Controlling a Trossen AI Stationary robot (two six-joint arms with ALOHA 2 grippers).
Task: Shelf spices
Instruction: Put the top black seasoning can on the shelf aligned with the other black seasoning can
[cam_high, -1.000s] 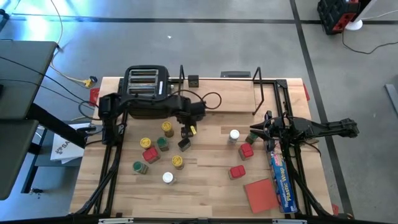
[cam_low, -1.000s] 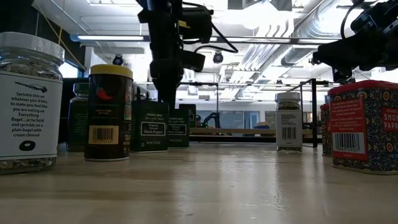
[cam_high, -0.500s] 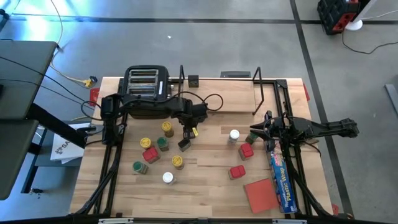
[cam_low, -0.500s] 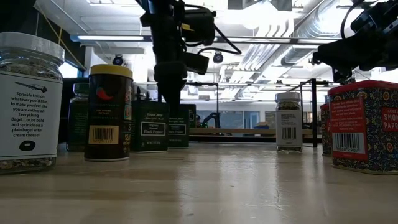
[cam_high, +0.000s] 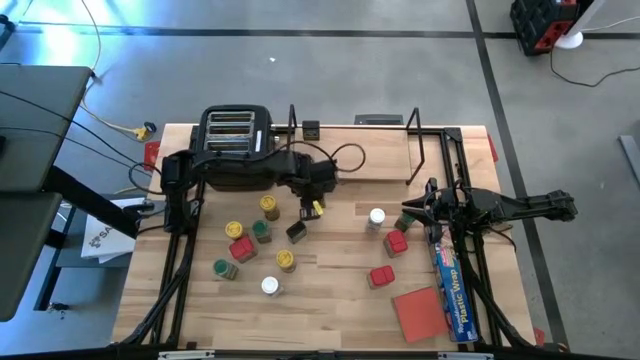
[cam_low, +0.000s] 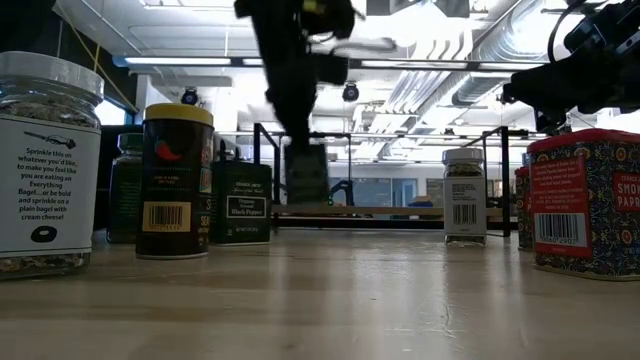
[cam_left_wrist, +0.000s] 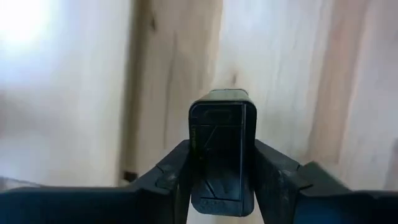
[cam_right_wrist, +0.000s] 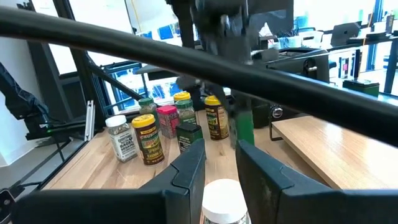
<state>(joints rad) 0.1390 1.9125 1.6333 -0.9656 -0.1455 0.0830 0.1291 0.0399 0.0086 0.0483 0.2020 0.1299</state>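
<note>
My left gripper (cam_high: 312, 208) is shut on a dark square tin (cam_left_wrist: 222, 149) above the middle of the table; the low view shows this tin (cam_low: 305, 178) in the air. Another dark tin (cam_high: 296, 231) stands on the table just nearer. Round jars with yellow (cam_high: 270, 206), green (cam_high: 262, 231) and white (cam_high: 269, 286) lids and a red square tin (cam_high: 242, 249) stand to the left. My right gripper (cam_high: 405, 222) is slightly open, its fingers above the table just to the right of a white-lidded jar (cam_right_wrist: 222, 198). The shelf (cam_high: 380, 165), black rods on a light board, stands at the far edge. My left gripper pinches the dark square tin between its two fingers (cam_left_wrist: 179, 171), one on each of two opposite side walls just under the lid (cam_left_wrist: 222, 124). The fingers come from above, pointing down. The tin hangs upright below them, lifted clear of the table.
A black toaster (cam_high: 237, 135) stands left of the shelf at the far edge. Red tins (cam_high: 396, 241) (cam_high: 381, 276) stand near my right gripper. A flat red pad (cam_high: 420, 312) and a long blue box (cam_high: 455, 285) lie at the near right. Bare wood lies in the near middle.
My left gripper has risen and moved toward the table's right and far side, carrying the dark square tin. That tin stood on the table beside the other dark tin and now hangs clear above it. My right arm has kept still.
</note>
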